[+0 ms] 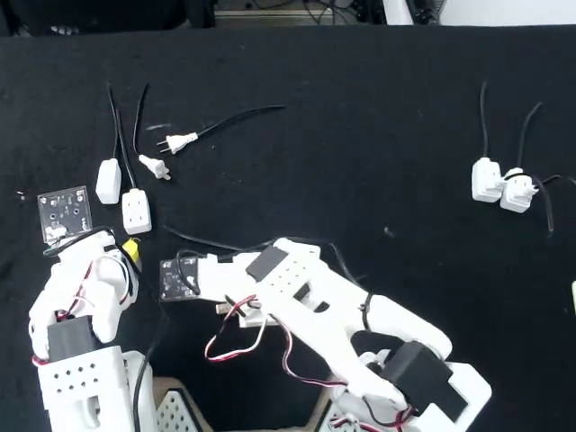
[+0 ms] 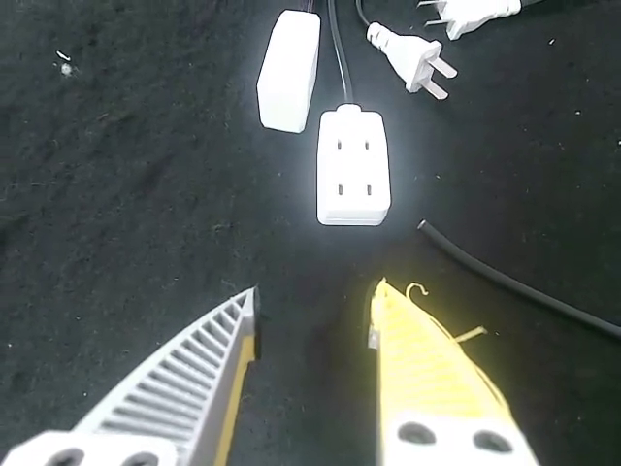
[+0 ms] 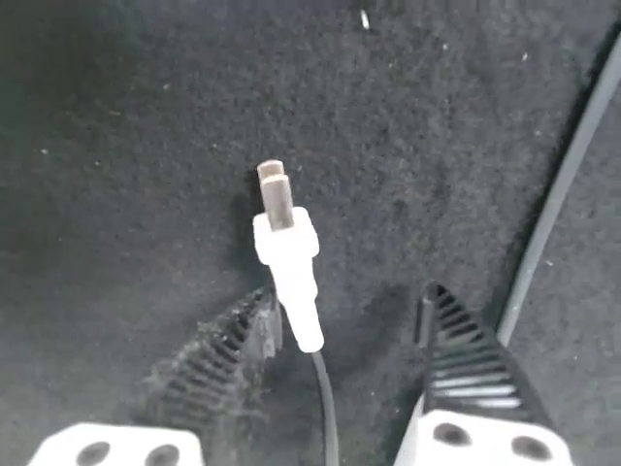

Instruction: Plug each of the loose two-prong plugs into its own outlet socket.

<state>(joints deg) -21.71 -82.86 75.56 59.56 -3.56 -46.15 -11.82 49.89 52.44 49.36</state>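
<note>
A white two-prong plug (image 3: 288, 257) lies on the black cloth between the fingers of my right gripper (image 3: 346, 296), close against one finger; the gripper is open. In the high view this plug (image 1: 255, 315) is partly under the right arm. My left gripper (image 2: 312, 311) is open with nothing in it, hovering just short of a white outlet socket (image 2: 353, 180), its slots facing up. A second outlet (image 2: 288, 70) lies beside it. Two loose plugs (image 1: 155, 166) (image 1: 180, 142) rest beyond them. The left gripper's yellow finger (image 1: 131, 251) shows below the outlet (image 1: 136, 210).
At the far right two more white outlets (image 1: 487, 180) (image 1: 516, 193) sit together with black cords. A black cable (image 2: 505, 282) crosses near the left gripper, and another cable (image 3: 563, 194) runs beside the right gripper. The table's middle is bare black cloth (image 1: 360, 162).
</note>
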